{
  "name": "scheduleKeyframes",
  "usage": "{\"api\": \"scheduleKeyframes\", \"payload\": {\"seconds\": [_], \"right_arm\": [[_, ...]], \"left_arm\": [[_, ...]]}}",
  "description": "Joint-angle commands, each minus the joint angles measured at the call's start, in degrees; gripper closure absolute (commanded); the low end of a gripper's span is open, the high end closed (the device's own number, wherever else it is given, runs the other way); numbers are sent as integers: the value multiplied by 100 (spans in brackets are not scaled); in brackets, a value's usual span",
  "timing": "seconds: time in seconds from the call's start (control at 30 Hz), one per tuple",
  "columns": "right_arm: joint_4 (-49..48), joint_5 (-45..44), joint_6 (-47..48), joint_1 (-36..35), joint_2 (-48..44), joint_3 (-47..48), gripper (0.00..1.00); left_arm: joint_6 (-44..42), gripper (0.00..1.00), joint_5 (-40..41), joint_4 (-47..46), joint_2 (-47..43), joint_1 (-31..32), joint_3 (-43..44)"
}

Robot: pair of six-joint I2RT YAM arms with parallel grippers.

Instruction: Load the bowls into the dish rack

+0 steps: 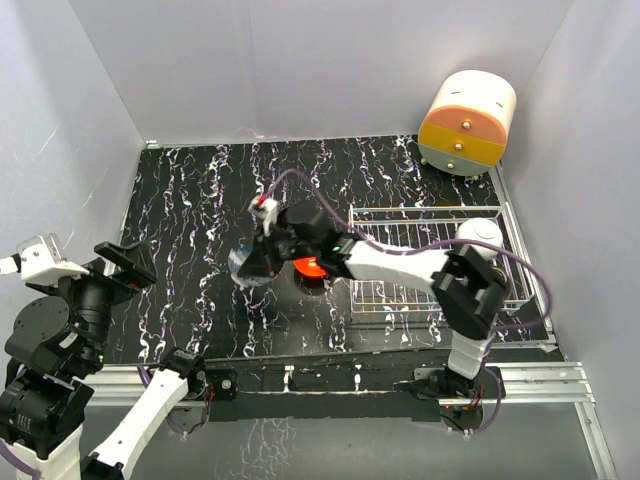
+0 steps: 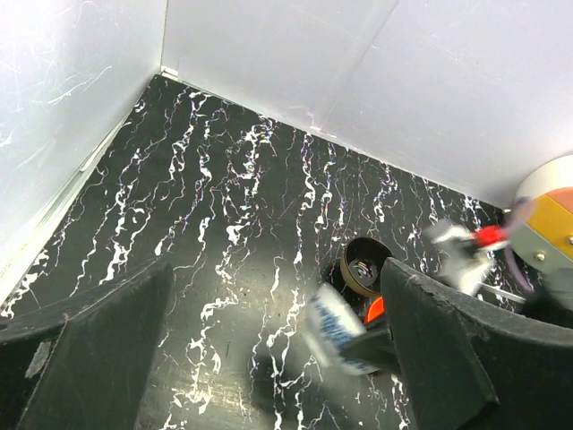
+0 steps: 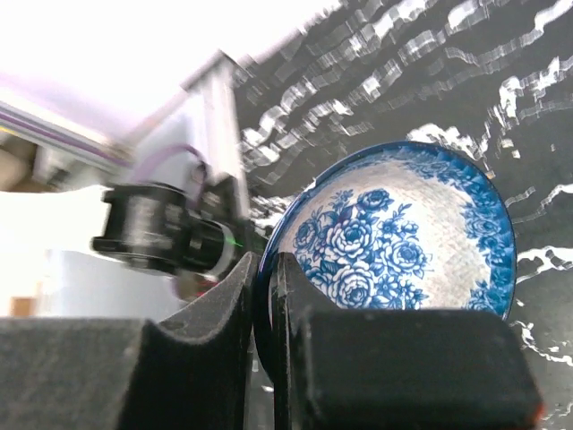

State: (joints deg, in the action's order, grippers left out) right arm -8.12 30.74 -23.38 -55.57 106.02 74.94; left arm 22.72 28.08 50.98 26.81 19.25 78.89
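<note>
Carrying the blue-and-white patterned bowl [image 3: 394,242] toward the dish rack [image 1: 420,211], by the look of it the first bowl to go in.

The right tool [image 3: 266,296] is pinching the bowl's rim between nearly closed fingers, holding it tilted just left of the red-orange bowl [image 1: 310,268] on the counter [image 1: 190,220]. The left tool [image 2: 277,278] is hanging wide open at the near left, gripping nothing. The rack is sitting well to the right, so the next move is probably calling for a rightward swing over the wire, then a lowering before release.

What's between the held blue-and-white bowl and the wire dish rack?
A bright red-orange round bowl, partly hidden by the right arm; the top view shows it.
</note>
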Motion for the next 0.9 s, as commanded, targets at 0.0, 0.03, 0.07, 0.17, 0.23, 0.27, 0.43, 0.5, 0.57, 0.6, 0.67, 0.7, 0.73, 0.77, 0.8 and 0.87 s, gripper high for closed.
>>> {"api": "scheduleKeyframes", "payload": {"seconds": [0.0, 0.03, 0.07, 0.17, 0.23, 0.27, 0.43, 0.5, 0.57, 0.6, 0.67, 0.7, 0.73, 0.77, 0.8, 0.87], "right_arm": [[-3032, 876, -1954, 679, -1418, -869, 92], [-3223, 817, -2155, 811, -1716, -1120, 92], [-3377, 740, -2367, 992, -2016, -1399, 92], [-3606, 594, -2946, 1681, -2926, -2276, 92], [-3624, 639, -3264, 2218, -3567, -2678, 92], [-3616, 700, -3415, 2467, -3796, -2866, 92], [-3650, 1141, -4487, 3843, -4713, -3725, 92], [-3813, 1297, -4961, 4397, -4938, -4142, 92], [-4055, 1425, -5421, 4787, -5093, -4577, 92], [-4207, 1463, -5651, 4958, -5133, -4836, 92], [-4656, 1470, -6121, 5236, -5160, -5388, 92], [-4903, 1484, -6340, 5332, -5106, -5735, 92], [-5192, 1495, -6525, 5405, -5004, -5924, 92], [-5492, 1484, -6704, 5449, -4891, -6099, 92], [-5759, 1467, -6865, 5478, -4758, -6238, 92], [-6142, 1425, -7092, 5503, -4504, -6405, 92]], "left_arm": [[-125, 3, -33, -93, 120, 18, 105], [-130, 3, -57, -116, 135, 20, 88], [-128, 3, -87, -141, 151, 18, 76], [-152, 3, -179, -233, 203, 18, 57], [-166, 3, -245, -307, 246, 18, 56], [-171, 3, -289, -339, 275, 18, 56], [-189, 3, -452, -436, 409, 18, 77], [-189, 3, -509, -497, 450, 20, 35], [-185, 3, -578, -549, 477, 18, 2], [-174, 3, -606, -572, 495, 23, -9], [-161, 3, -663, -592, 514, 18, -23], [-155, 3, -675, -591, 524, 18, -23], [-146, 3, -685, -597, 533, 20, -23], [-145, 3, -689, -604, 536, 18, -23], [-145, 3, -689, -602, 543, 18, -19], [-145, 3, -685, -593, 541, 18, -23]]}}
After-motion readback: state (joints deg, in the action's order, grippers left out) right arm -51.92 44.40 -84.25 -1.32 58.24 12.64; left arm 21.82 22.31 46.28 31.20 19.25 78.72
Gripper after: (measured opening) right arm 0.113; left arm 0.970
